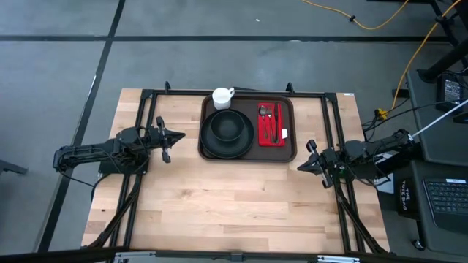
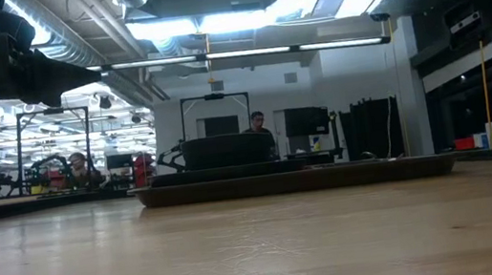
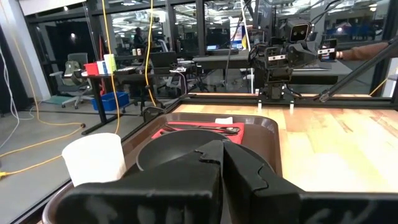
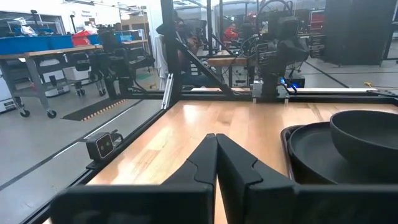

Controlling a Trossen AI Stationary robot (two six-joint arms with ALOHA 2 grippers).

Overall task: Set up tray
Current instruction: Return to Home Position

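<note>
The dark brown tray (image 1: 289, 150) lies flat on the table's far middle. On it rest a round black plate (image 1: 212, 146) with a black bowl (image 1: 227, 126) on top, a white cup (image 1: 221, 97) at the far left corner, and a red napkin (image 1: 272, 126) bearing dark cutlery (image 1: 265, 120). My left gripper (image 1: 175, 136) is shut and empty, left of the tray. My right gripper (image 1: 306, 162) is shut and empty, off the tray's near right corner. The tray also shows in the low view (image 2: 296, 181) and both wrist views (image 3: 267, 127) (image 4: 287, 138).
A black frame (image 1: 330, 124) runs along the table's far edge and down both sides. Bare wood (image 1: 227, 204) fills the near half of the table. Yellow cables (image 1: 380, 22) lie on the floor beyond. People show in the room behind in the low view (image 2: 258, 121).
</note>
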